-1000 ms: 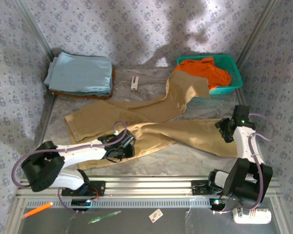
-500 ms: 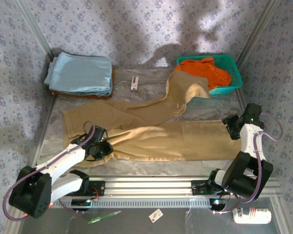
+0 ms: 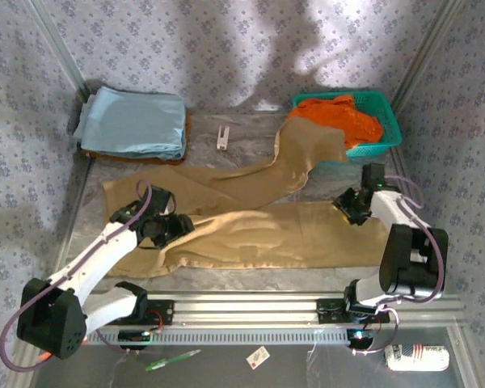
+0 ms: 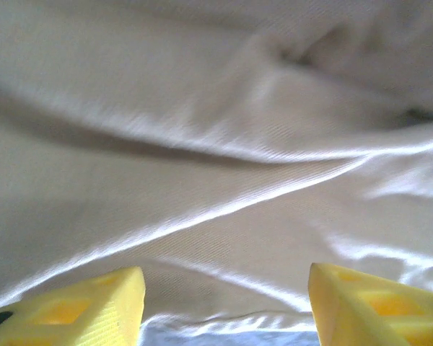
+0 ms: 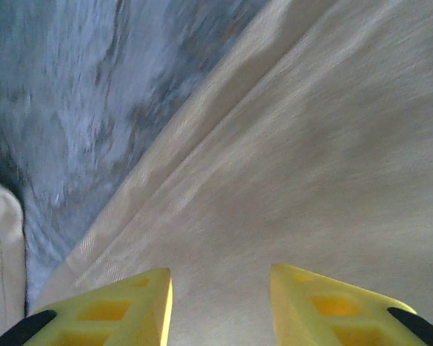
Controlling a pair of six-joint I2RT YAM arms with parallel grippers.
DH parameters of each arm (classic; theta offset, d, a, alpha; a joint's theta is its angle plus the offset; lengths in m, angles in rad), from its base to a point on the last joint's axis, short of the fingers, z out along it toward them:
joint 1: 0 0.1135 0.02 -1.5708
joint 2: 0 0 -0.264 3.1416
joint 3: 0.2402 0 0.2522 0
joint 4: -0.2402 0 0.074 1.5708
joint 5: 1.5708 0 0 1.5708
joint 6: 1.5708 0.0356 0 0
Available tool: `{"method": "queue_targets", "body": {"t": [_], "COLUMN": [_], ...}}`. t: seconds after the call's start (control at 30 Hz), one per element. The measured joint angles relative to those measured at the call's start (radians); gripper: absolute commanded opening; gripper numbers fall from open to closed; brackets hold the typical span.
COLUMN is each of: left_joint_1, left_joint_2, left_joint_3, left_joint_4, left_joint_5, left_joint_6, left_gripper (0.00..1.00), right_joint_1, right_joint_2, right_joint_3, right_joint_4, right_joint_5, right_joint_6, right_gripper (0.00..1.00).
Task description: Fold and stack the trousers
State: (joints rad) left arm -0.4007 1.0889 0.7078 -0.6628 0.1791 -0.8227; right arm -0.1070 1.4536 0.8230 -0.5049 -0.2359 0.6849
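Observation:
The tan trousers lie spread on the table. One leg runs along the front. The other leg slants from the left up to the basket's rim. My left gripper sits on the left end of the front leg. It is open, its yellow fingertips wide apart over the cloth's hem. My right gripper hovers at the far edge of the front leg near its right end. Its fingers stand apart above flat tan cloth, holding nothing.
A folded light blue cloth stack sits at the back left. A teal basket with an orange garment stands at the back right, under part of a trouser leg. A small white item lies at the back middle. Patterned walls close in on both sides.
The front leg was drawn out straight. My left gripper let go of the cloth, opened and shifted left. My right gripper swung left onto the leg's far edge, its jaws narrower.

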Motion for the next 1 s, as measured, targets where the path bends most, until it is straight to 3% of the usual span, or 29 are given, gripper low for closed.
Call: {"method": "queue_targets", "body": {"t": [0.13,0.23,0.37,0.67,0.87,1.0], "left_joint_1": [-0.001,-0.001,-0.006,-0.01,-0.003,0.035], "left_joint_2": [0.119,0.216,0.232,-0.008,-0.194,-0.243], "left_joint_3": [0.047,0.012,-0.11,-0.295,-0.359,-0.341], "left_joint_4": [0.109,0.202,0.293,0.344,0.227,0.126], "left_joint_5": [0.001,0.001,-0.011,-0.021,-0.007,-0.008], "left_joint_6": [-0.002,-0.019,-0.069,-0.148,-0.171,-0.157], "left_gripper": [0.6,0.6,0.63,0.67,0.67,0.67], "right_joint_1": [0.123,0.137,0.123,-0.023,-0.082,-0.069], "right_joint_2": [0.081,0.103,0.085,-0.048,-0.171,-0.239], "right_joint_3": [0.022,0.01,-0.033,-0.175,-0.248,-0.197], "right_joint_4": [0.022,0.038,0.056,0.075,-0.007,-0.099], "right_joint_5": [0.018,0.027,0.032,-0.056,-0.093,-0.055], "right_joint_6": [0.004,0.004,0.006,0.005,-0.005,-0.023], "right_gripper": [0.36,0.39,0.44,0.48,0.49,0.59]}}
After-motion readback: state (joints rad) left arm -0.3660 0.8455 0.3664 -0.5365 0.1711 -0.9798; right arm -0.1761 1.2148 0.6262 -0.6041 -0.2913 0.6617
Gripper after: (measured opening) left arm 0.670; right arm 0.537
